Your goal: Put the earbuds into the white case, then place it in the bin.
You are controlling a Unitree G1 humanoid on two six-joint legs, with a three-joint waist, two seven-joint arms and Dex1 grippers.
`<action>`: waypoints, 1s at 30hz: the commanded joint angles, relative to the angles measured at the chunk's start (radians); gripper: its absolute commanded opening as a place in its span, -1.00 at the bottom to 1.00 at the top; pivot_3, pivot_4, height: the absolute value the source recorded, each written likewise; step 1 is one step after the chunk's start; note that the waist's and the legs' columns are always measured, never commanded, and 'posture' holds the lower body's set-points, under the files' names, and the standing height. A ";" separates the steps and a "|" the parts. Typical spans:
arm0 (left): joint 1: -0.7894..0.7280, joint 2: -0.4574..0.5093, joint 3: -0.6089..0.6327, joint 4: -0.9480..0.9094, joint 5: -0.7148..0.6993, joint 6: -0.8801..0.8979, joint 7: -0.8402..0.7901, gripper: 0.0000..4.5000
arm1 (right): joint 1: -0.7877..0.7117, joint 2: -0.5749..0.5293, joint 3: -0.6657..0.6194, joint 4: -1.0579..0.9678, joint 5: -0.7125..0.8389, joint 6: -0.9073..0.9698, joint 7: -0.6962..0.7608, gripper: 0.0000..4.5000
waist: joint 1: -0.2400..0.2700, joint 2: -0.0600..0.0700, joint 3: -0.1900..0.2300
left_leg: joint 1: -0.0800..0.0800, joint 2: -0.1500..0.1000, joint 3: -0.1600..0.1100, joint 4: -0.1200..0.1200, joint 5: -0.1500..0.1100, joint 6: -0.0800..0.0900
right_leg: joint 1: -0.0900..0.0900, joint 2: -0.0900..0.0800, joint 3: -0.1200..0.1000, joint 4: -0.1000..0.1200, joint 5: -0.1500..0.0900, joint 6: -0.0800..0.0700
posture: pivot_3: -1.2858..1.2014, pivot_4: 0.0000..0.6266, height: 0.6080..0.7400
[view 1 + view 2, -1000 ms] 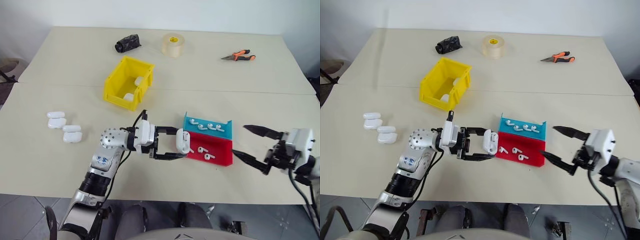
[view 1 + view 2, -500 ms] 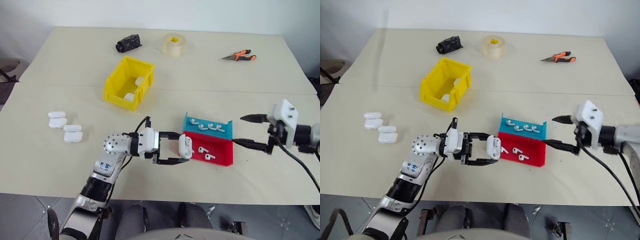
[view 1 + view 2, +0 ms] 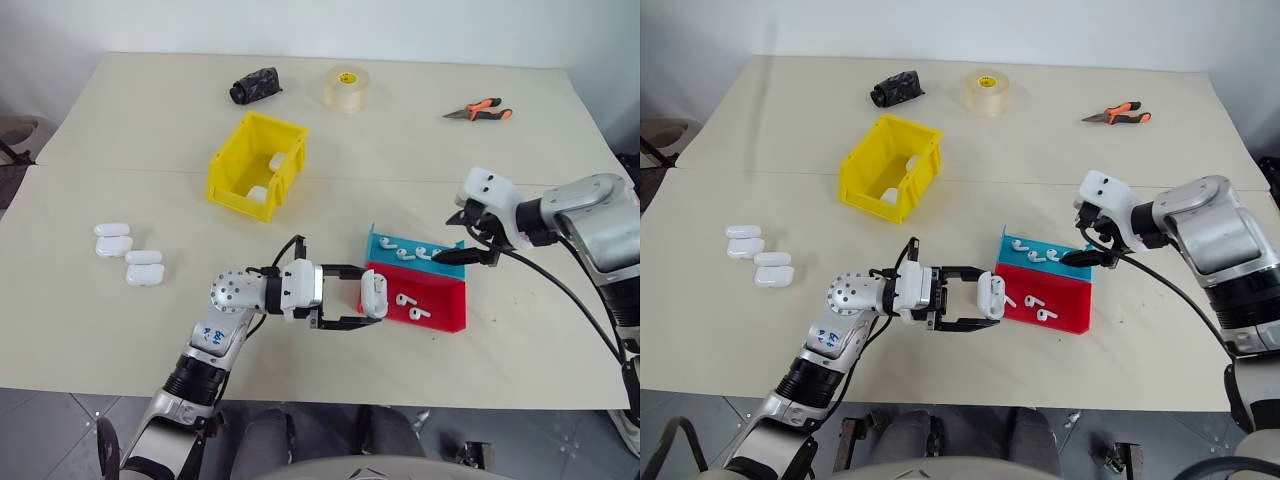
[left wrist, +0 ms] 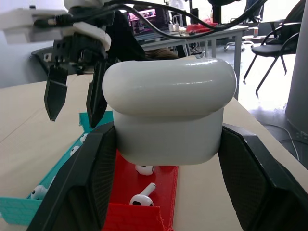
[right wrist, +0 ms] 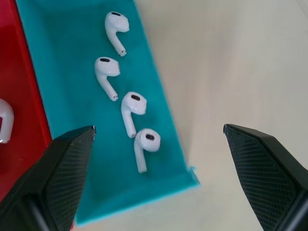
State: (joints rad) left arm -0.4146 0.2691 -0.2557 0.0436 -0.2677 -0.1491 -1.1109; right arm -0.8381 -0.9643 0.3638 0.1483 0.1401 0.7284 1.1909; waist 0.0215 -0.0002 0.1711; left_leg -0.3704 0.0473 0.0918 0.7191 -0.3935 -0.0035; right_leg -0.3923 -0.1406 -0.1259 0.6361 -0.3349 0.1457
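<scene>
My left gripper [image 3: 371,297] is shut on the white case [image 4: 168,113], which it holds level well above the table beside the red half of the tray [image 3: 442,312]. Several earbuds [image 5: 132,108] lie in the tray's teal half, and a few more earbuds [image 3: 408,305] lie in the red half. Above the teal half's right end hangs my right gripper [image 5: 159,128], open and tilted down, with nothing between its fingers. The yellow bin [image 3: 226,186] stands farther back to the left, with two white cases inside it.
Two spare white cases [image 3: 128,255] lie on the table at the left. At the far side lie a black object [image 3: 255,85], a roll of tape [image 3: 347,88] and orange-handled pliers [image 3: 478,110].
My right arm has swung in from the table's right edge to above the teal half of the tray, its gripper tipping downward. My left gripper has kept still with the case.
</scene>
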 commanded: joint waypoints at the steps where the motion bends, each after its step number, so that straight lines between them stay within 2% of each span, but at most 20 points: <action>1: 0.001 -0.008 -0.007 -0.037 0.000 -0.016 0.020 0.24 | -0.033 -0.004 0.025 -0.007 -0.052 -0.006 0.036 0.98 | -0.001 0.000 0.000 | 0.000 0.000 0.000 0.000 0.000 0.000 | 0.000 0.000 0.000 0.000 0.000 0.000 | 0.03 -0.52 1.00; 6: 0.003 -0.009 -0.009 -0.040 0.000 -0.018 0.033 0.24 | -0.045 0.005 0.070 -0.002 -0.122 -0.027 0.051 0.98 | -0.002 0.000 0.000 | 0.000 0.000 0.000 0.000 0.000 0.000 | 0.000 0.000 0.000 0.000 0.000 0.000 | 0.03 -0.52 1.00; 9: 0.001 -0.009 -0.009 -0.039 -0.001 -0.018 0.036 0.24 | -0.049 0.029 0.077 0.032 -0.153 -0.048 0.047 0.72 | -0.005 0.000 0.000 | 0.000 0.000 0.000 0.000 0.000 0.000 | 0.000 0.000 0.000 0.000 0.000 0.000 | 0.03 -0.52 1.00; 14: -0.004 -0.007 -0.008 -0.039 -0.004 -0.017 0.036 0.24 | -0.043 0.058 0.078 0.055 -0.176 -0.060 0.054 0.02 | -0.007 0.000 0.000 | 0.000 0.000 0.000 0.000 0.000 0.000 | 0.000 0.000 0.000 0.000 0.000 0.000 | 0.03 -0.52 1.00; 28: -0.007 -0.007 -0.006 -0.040 -0.006 -0.018 0.038 0.24 | -0.036 0.084 0.081 0.060 -0.218 -0.081 0.076 0.02 | -0.022 0.000 0.000 | 0.000 0.000 0.000 0.000 0.000 0.000 | 0.000 0.000 -0.001 0.000 0.000 0.000 | 0.03 -0.52 1.00; 30: -0.008 -0.008 -0.006 -0.039 -0.006 -0.018 0.038 0.24 | -0.033 0.085 0.083 0.057 -0.217 -0.085 0.079 -0.14 | -0.023 0.000 0.000 | 0.000 0.000 0.000 0.000 0.000 0.000 | 0.000 0.000 -0.001 0.000 0.000 0.000 | 0.03 -0.52 1.00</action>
State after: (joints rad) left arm -0.4148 0.2675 -0.2562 0.0433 -0.2669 -0.1515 -1.0787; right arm -0.8763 -0.8825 0.4546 0.2120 -0.0618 0.6524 1.2595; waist -0.0017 -0.0001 0.1711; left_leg -0.3700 0.0474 0.0914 0.7187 -0.3934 -0.0036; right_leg -0.3922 -0.1406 -0.1264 0.6365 -0.3349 0.1457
